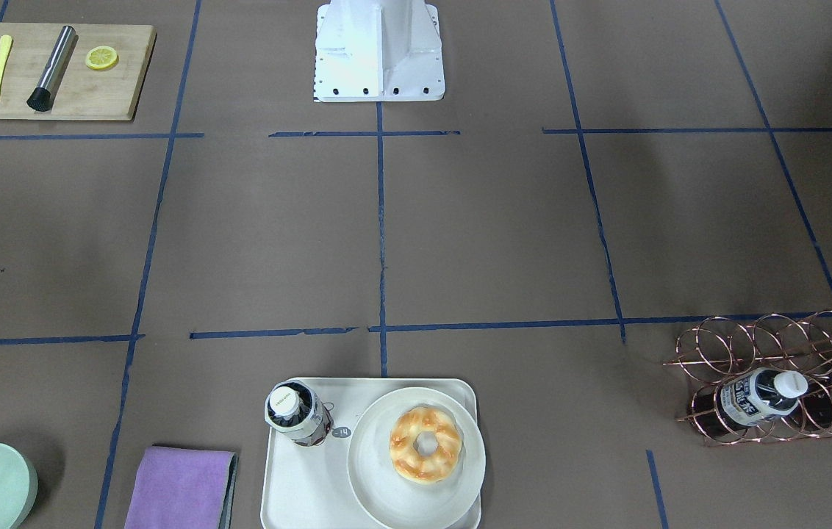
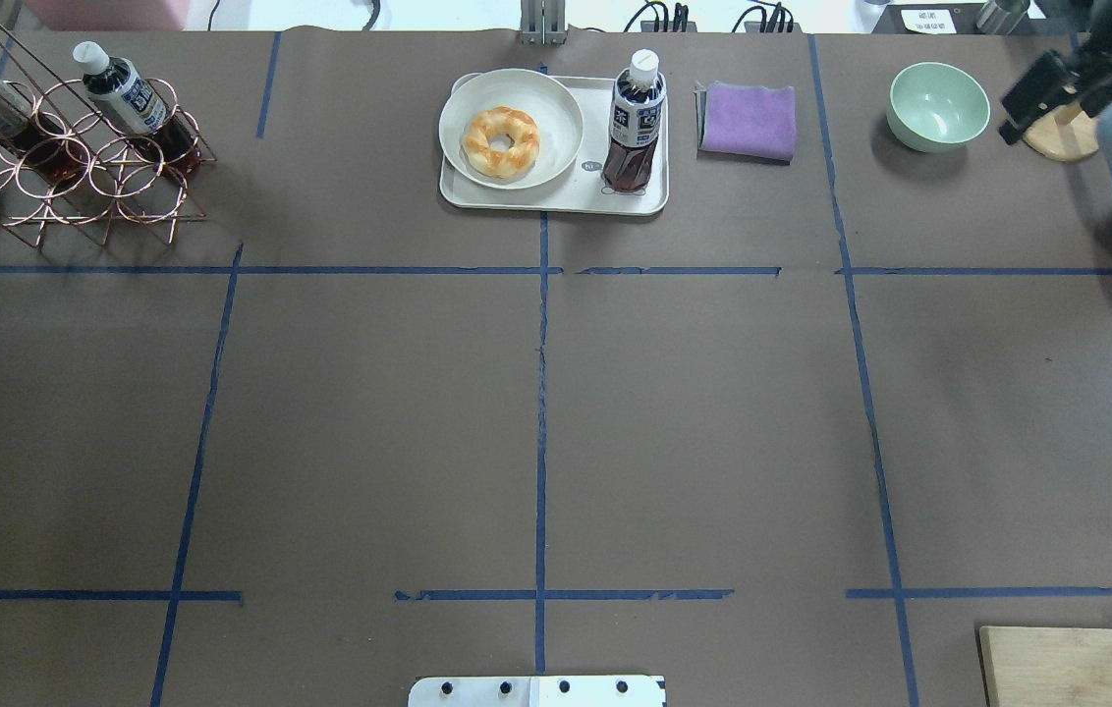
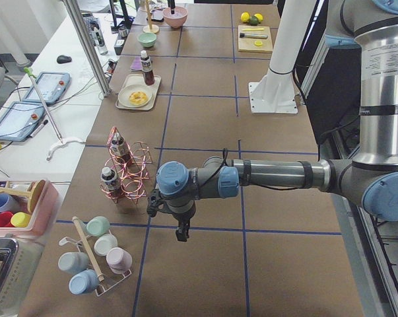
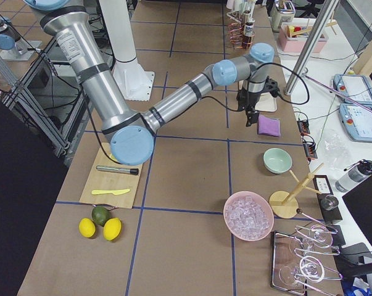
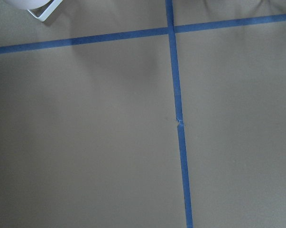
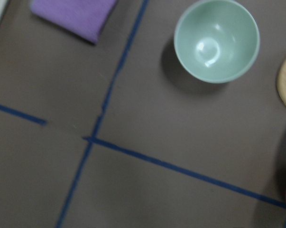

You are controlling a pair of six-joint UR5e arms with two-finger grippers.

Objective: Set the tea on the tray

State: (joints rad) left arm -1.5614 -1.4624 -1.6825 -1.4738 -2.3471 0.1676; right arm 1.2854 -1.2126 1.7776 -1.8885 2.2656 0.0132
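Observation:
The tea bottle (image 1: 297,415) stands upright on the cream tray (image 1: 291,485), beside the round plate, and nothing holds it. It also shows in the overhead view (image 2: 635,128) on the tray (image 2: 556,199). My right gripper (image 2: 1037,88) hangs high near the table's far right corner, well away from the tray; it is open. My left gripper (image 3: 180,232) shows only in the left side view, hanging over bare table near the rack, and it is open. Neither wrist view shows fingers.
Two more tea bottles (image 2: 129,93) lie in a copper wire rack (image 2: 75,177) at the far left. A doughnut (image 2: 500,140) sits on the plate. A purple cloth (image 2: 748,120) and a green bowl (image 2: 939,103) lie right of the tray. A wooden board (image 1: 56,73) holds a knife, muddler and lemon slice.

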